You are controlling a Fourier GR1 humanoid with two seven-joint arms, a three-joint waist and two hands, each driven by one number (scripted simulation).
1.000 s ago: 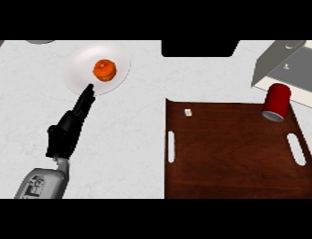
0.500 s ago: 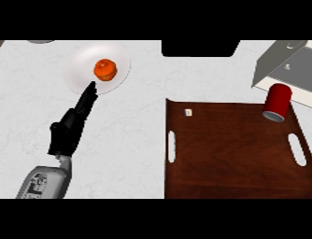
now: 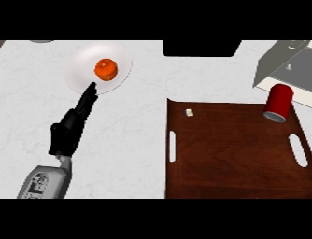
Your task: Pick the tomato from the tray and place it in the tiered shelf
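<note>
1. Tomato [image 3: 105, 69] hasn't been picked up yet. It sits on a white plate [image 3: 83, 63] just past the fingertips of the left hand [image 3: 74, 123], not on the tray like the task says.
2. That hand is open, fingers stretched straight toward the plate's near rim and holding nothing. The right hand isn't in view at all.
3. So basically everything is left to do: grab, lift, carry over to the tiered shelf [image 3: 298, 65], which is well off to the hand's right and further away.
4. Looks-wise, the tomato is a small glossy orange-red ball and the plate is smooth and round.
5. The tray [image 3: 241, 154], to the hand's right, is dark wood grain with slot handles. A shiny red can [image 3: 279, 102] lies at its far corner.
6. The worktop [image 3: 131, 140] is pale and speckled like stone; the shelf looks like flat grey panels.
</note>
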